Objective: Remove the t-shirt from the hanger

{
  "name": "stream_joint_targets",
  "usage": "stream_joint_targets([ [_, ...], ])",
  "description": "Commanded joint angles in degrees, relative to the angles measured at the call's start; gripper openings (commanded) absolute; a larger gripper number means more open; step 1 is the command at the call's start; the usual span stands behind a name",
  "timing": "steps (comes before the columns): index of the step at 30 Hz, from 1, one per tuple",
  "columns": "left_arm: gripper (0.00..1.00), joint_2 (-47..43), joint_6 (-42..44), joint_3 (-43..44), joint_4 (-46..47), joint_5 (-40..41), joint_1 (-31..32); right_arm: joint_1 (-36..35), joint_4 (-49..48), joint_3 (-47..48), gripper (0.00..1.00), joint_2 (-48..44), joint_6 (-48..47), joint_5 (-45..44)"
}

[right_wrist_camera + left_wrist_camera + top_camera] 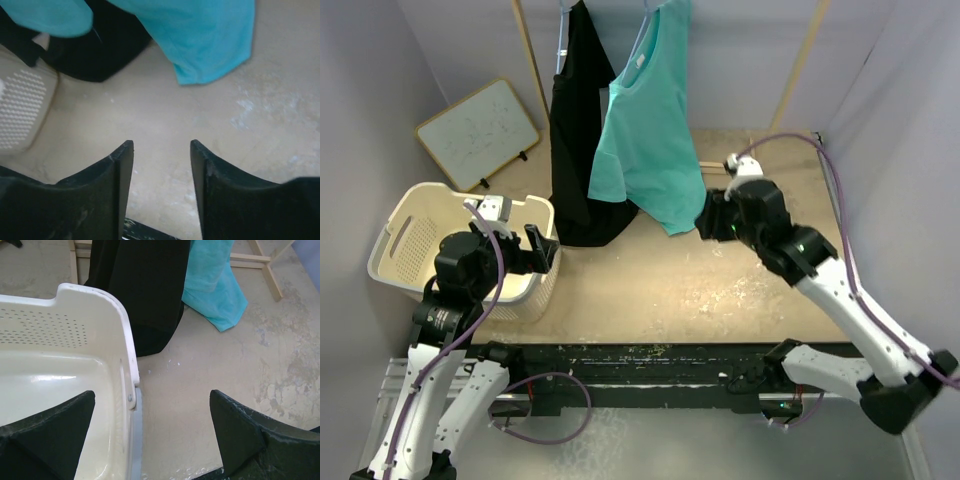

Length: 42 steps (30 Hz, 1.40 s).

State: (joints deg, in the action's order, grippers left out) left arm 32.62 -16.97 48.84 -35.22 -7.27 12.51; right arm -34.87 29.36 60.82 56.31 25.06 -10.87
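Starting at the left, my left gripper (517, 238) hovers over the rim of a white perforated plastic laundry basket (405, 235). Its jaws are spread wide and hold nothing.

Right of the basket a long black garment (578, 130) hangs down, its lower edge pooling on the pale, scuffed surface (720, 290).

Just beside it, and partly overlapping it, hangs the task's thing: a teal short-sleeved cotton t-shirt (645, 140). Its neck is up on a thin pale hanger (641, 35) at the top of the overhead view. The cloth is soft and limp. It drapes at a slant, with one sleeve sticking out to the left and the lower right corner dropping to a point close above the surface.

Further right, my right gripper (712, 218) sits near that low corner. From its wrist camera the hem lies ahead of the jaws, not between them. These jaws are parted with a moderate gap and are empty.

By my judgement nothing of the task is done. The shirt is on its hanger and no jaws touch it. Gripping the cloth and drawing it off the hanger are both left to do.
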Motion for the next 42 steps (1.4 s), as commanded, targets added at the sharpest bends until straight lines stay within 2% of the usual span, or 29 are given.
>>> stream_joint_targets([
  [1, 0.99, -0.5, -0.43, 0.38, 2.57, -0.67, -0.03, -0.33, -2.86, 16.99, 0.41, 12.7, -4.55, 3.42],
  [5, 0.99, -0.96, -0.36, 0.29, 2.77, -1.23, -0.08, -0.9, 0.05, 35.4, 0.21, 25.97, -4.31, 4.12],
  [7, 0.99, -1.07, -0.43, 0.29, 2.73, -1.36, -0.03, -1.22, 0.04, 43.6, 0.21, 31.35, -4.04, 4.06],
  [8, 0.99, -1.11, -0.43, 0.29, 2.71, -1.47, -0.03, -1.28, 0.46, 48.27, 0.25, 34.92, -3.91, 3.89],
  [10, 0.99, -1.17, -0.31, 0.28, 2.75, -1.56, -0.03, -1.49, 1.37, 58.89, 0.42, 40.66, -4.12, 4.01],
  [11, 0.99, -1.16, -0.32, 0.29, 2.79, -1.6, -0.03, -1.62, 1.74, 63.68, 0.48, 43.52, -4.15, 4.27],
  [15, 0.99, -1.12, -0.26, 0.24, 2.84, -1.74, -0.03, -2.34, -0.78, 75.43, 0.6, 51.07, -3.69, 3.94],
  [19, 0.99, -1.07, -0.19, 0.21, 2.87, -2.16, -0.04, -2.57, -4.83, 78.7, 0.68, 54.07, -2.91, 0.78],
  [26, 0.99, -1.03, -0.25, 0.2, 3.1, -2.57, -0.04, -2.56, -9.11, 80.86, 0.66, 58.04, -3.73, -2.31],
  [35, 0.99, -0.92, -0.02, 0.2, 3.06, -2.66, -0.03, -2.56, -11.59, 84.14, 0.54, 62.4, -5.08, -8.33],
  [39, 0.99, -0.9, -0.08, 0.2, 3.06, -2.66, -0.03, -2.57, -10.23, 85.62, 0.43, 63.09, -5.94, -12.87],
  [42, 0.99, -0.98, -0.07, 0.2, 3.07, -2.58, -0.03, -2.57, -11.32, 82.91, 0.39, 61.25, -7.29, -15.55],
])
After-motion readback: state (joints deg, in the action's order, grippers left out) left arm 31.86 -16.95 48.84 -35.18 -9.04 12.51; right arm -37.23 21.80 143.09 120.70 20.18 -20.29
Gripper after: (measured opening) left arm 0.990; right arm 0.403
